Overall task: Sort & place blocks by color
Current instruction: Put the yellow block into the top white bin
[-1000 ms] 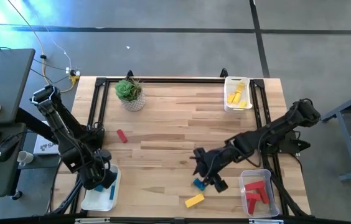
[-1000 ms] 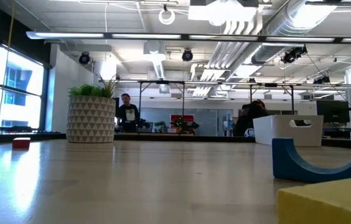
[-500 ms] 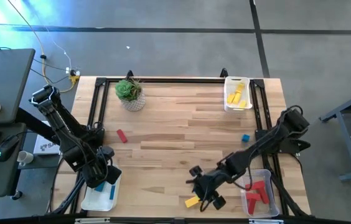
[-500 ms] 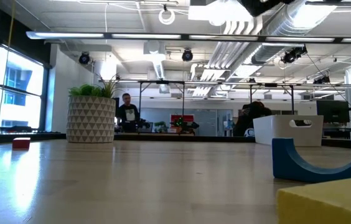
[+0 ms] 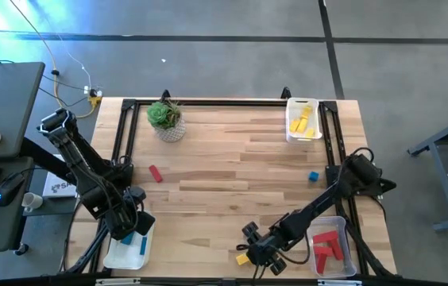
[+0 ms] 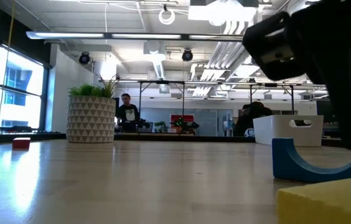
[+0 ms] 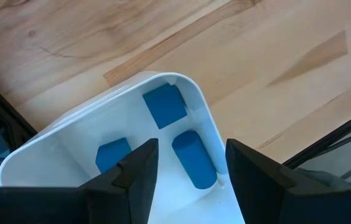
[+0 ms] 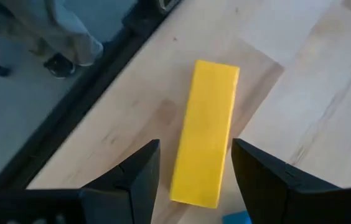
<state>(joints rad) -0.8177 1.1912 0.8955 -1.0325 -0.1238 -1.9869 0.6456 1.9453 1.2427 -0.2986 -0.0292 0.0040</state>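
Right claw over the yellow bar

Your right gripper (image 8: 194,171) hangs open and empty at six o'clock, straddling the yellow bar (image 8: 205,150), ready to grab.

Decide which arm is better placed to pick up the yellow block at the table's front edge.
Right. Its open hand hovers directly over the yellow block, fingers either side. The left hand is over the blue tray, far across the table.

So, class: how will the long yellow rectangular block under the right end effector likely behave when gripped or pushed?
The long yellow rectangular block looks solid with straight edges, so it is probably stiff. It lies flat on the wooden table, so it should slide rather than roll. Its flat sides likely suit the open right end effector.
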